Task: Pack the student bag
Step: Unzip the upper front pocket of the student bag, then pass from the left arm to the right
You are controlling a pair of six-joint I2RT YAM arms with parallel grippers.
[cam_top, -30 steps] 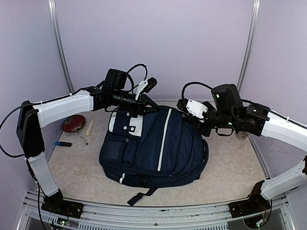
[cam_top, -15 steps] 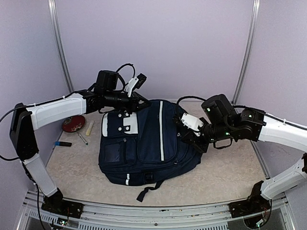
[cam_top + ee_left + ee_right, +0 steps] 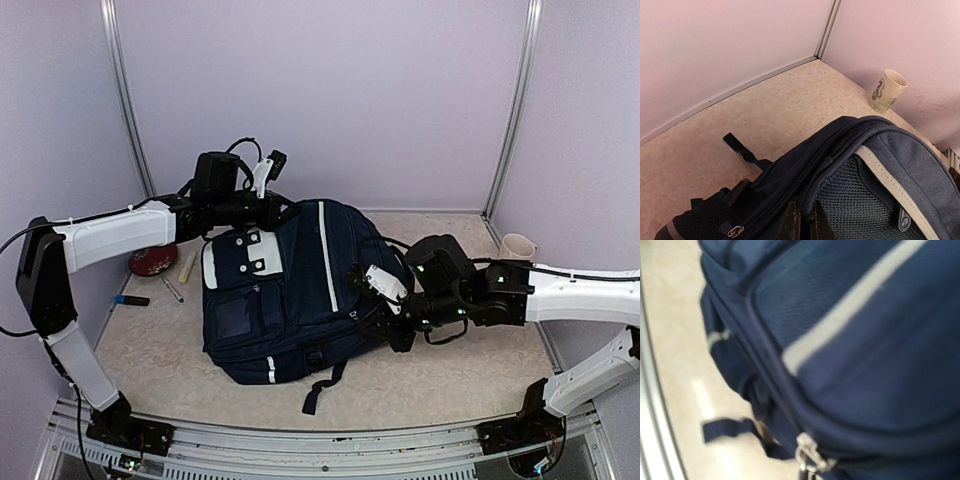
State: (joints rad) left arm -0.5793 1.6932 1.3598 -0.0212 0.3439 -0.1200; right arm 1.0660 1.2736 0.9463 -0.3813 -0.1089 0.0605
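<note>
Right wrist, zip pull (image 3: 807, 456) on student bag (image 3: 865, 340)

No legible text — emblem on cup (image 3: 887, 90) unreadable.

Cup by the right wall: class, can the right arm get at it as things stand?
Probably yes: the cup stands alone beyond its forearm, but the right gripper, shut at the student bag zipper, must withdraw first.

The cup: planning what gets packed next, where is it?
Top view: the cup stands upright in the far right corner of the table, apart from the student bag.
</note>
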